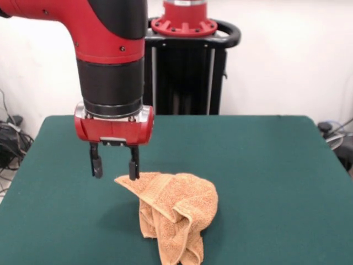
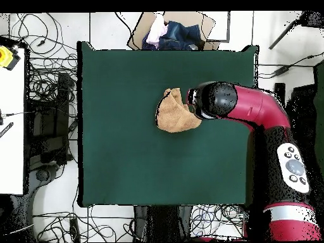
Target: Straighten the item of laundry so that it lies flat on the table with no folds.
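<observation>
1. Orange-tan hand towel (image 1: 174, 212) lies bunched (folds heaped) near the centre of the green table (image 1: 265, 165)
2. Gripper (image 1: 115, 168), fingers spread and empty, hangs at the towel's 10 o'clock corner

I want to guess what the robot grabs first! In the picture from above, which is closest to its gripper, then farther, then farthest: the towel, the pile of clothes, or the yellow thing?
From the gripper:
1. The towel, crumpled on the green table, right beside the arm's end.
2. The pile of clothes, past the table's top edge.
3. The yellow thing, at the picture's far left, off the table.
</observation>
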### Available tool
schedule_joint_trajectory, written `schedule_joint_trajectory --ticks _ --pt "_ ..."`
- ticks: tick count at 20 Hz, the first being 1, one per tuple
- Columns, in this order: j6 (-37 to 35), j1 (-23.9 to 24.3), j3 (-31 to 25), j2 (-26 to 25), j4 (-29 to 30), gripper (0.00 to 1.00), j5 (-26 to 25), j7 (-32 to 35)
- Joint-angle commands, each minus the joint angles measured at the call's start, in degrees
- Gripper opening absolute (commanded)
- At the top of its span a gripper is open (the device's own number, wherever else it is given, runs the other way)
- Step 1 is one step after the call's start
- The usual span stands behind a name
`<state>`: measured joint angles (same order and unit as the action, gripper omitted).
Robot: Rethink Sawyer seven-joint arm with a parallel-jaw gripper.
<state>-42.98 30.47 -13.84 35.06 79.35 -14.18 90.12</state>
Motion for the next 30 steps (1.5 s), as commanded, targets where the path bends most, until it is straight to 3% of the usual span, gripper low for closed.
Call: schedule_joint_trajectory --ticks 1,7,13,30 --pt "-7.5 -1.3 -2.7 0.2 -2.1 1.00 -1.5 -3.9" --pt "-6.4 -0.7 -3.3 -0.2 -1.4 1.00 -1.5 -3.7" --pt "3.5 1.2 -3.0 0.5 7.5 1.00 -1.8 -0.5" --pt "2.6 1.0 -0.7 5.3 16.1 1.00 -0.4 3.2"
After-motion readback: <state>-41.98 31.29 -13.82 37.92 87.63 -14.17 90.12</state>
